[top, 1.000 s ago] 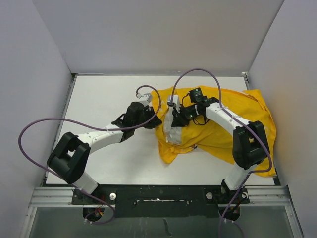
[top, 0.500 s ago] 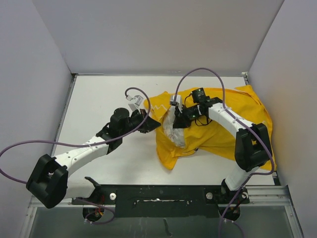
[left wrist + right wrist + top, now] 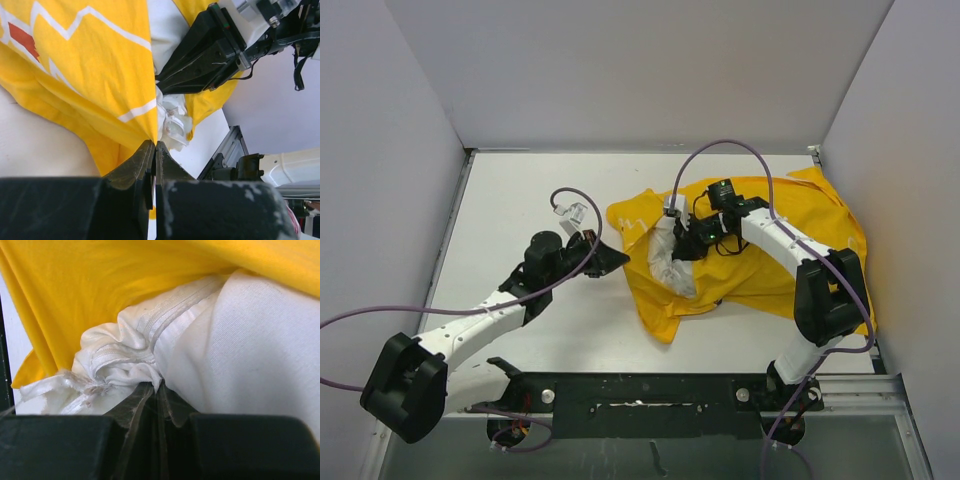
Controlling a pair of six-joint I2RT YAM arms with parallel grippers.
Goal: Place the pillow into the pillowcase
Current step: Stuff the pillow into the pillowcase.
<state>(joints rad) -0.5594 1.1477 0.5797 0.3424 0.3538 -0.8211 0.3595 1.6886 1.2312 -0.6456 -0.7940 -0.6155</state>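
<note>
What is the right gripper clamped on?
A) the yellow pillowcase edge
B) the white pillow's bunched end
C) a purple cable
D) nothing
B: in its wrist view the right gripper is shut on the bunched white end of the pillow, the pillowcase draped above.

Seen from above: a white surface (image 3: 520,190), boxed in by pale walls at the left, far and right sides. Carrying, on its right half, a bright yellow pillowcase (image 3: 750,278), crumpled and spread out to the right edge. Showing at the left-hand opening of the pillowcase, a white pillow (image 3: 675,270), partly tucked inside; unclear whether touching the surface itself.
</note>
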